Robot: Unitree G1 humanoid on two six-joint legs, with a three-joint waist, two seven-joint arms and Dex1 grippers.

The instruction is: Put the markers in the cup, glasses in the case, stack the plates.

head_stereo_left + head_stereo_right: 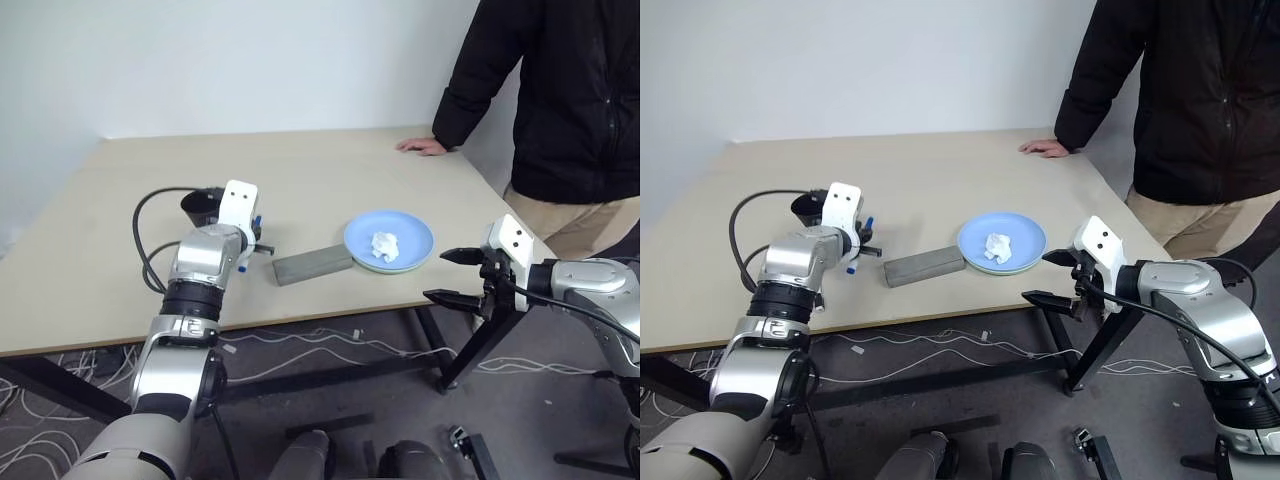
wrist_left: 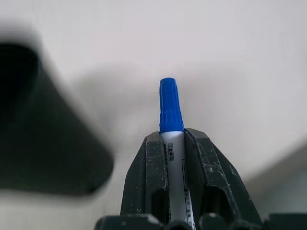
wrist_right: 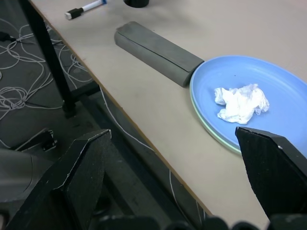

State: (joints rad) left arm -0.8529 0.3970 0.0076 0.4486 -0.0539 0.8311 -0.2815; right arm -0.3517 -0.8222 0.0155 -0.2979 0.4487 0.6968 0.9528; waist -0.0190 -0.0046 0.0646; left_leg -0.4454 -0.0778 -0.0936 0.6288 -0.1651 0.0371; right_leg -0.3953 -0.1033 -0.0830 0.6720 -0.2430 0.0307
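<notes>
My left gripper (image 2: pixel 171 136) is shut on a white marker with a blue cap (image 2: pixel 170 105), held above the table beside the black cup (image 1: pixel 198 205). A second marker (image 3: pixel 86 8), white with a black end, lies on the table near the front edge. The grey case (image 1: pixel 312 264) lies shut next to the plates. The light blue plate (image 1: pixel 412 232) sits on the mint green plate (image 3: pixel 211 136). My right gripper (image 1: pixel 437 275) hangs open with nothing in it, off the table's front right edge near the plates. The glasses are out of view.
A crumpled white tissue (image 1: pixel 386 245) lies on the blue plate. A person in a black jacket stands at the table's far right, one hand (image 1: pixel 422 147) resting on the top. Cables (image 1: pixel 300 345) run over the floor under the table.
</notes>
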